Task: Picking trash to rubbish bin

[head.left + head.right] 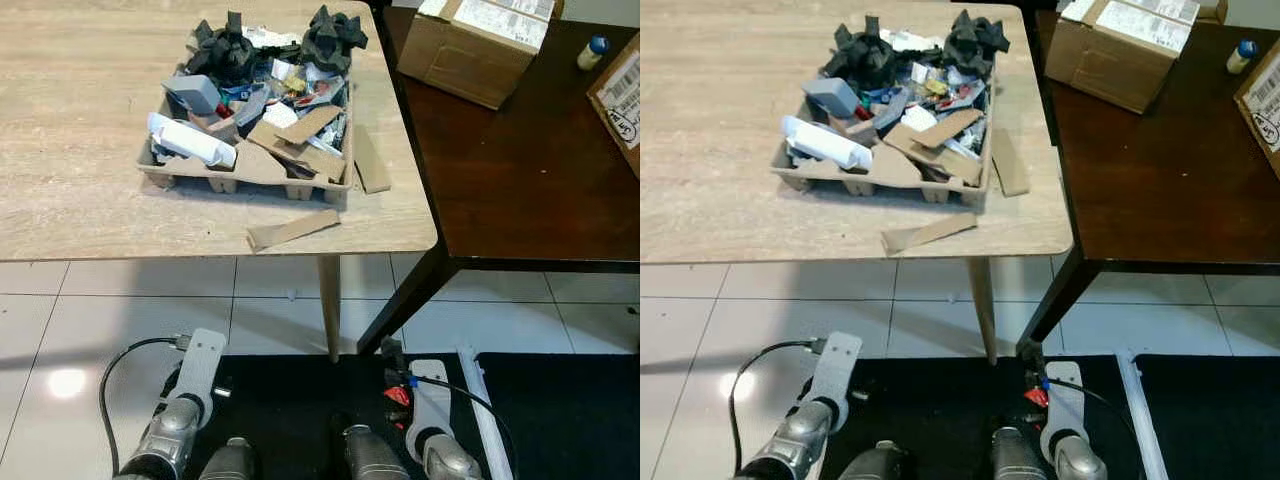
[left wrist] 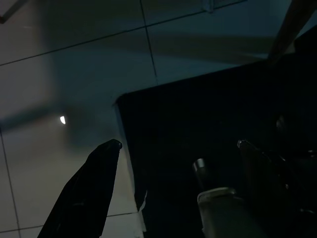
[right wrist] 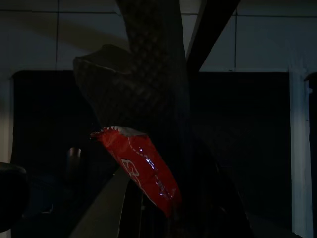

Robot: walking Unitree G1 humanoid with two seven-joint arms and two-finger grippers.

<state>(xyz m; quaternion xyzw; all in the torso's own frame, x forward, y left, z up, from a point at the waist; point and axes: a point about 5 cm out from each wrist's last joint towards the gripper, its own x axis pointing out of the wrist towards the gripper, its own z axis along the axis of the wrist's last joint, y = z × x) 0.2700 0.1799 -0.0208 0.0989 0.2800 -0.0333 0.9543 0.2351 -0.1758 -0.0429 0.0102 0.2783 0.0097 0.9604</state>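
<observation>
Down at bottom right of the head view, right gripper [image 3: 148, 163] clenched on one red wrapper [image 3: 141, 168]: light, crinkly, slippery, best pinched mid-fold. Left gripper [image 2: 173, 158] hanging released, bottom left. Upper centre: one cardboard tray [image 1: 250, 175] of mixed trash, plus two loose cardboard strips [image 1: 293, 230].

Dark wooden surface [image 1: 520, 170] beside the light one [image 1: 80, 150], carrying cardboard boxes [image 1: 480, 40] and a small bottle [image 1: 593, 52]; black mat [image 1: 300, 400] on tiled floor [image 1: 60, 320].

Trash tray [image 1: 160, 176] on table [image 1: 70, 210]; cardboard strip [image 1: 293, 229] before tray.
</observation>
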